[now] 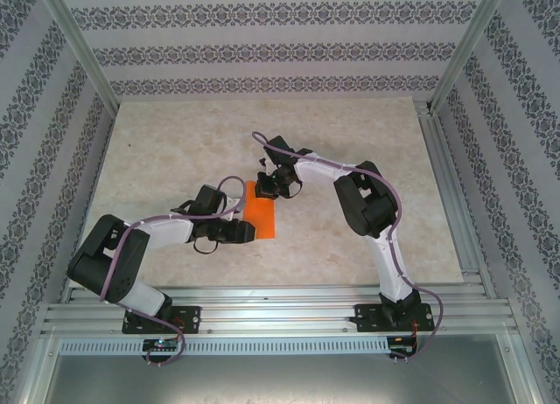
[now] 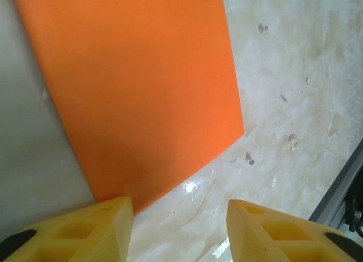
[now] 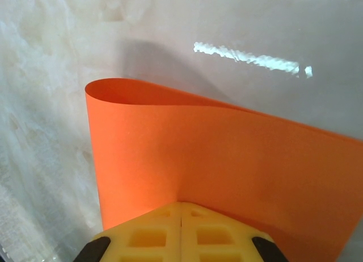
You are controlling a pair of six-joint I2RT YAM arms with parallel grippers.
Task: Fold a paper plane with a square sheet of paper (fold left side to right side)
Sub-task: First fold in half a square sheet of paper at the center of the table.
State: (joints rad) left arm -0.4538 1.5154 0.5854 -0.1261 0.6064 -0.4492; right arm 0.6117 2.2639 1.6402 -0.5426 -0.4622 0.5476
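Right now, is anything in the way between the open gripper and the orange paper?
No, nothing visible. The left gripper is open, and the orange paper lies right in front of it on the table. The right gripper is shut on the paper's curled-over side.

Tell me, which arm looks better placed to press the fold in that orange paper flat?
Probably the left. The left claw stands open and free beside the orange paper, whereas the right claw is shut on it, holding its rounded, uncreased fold over.
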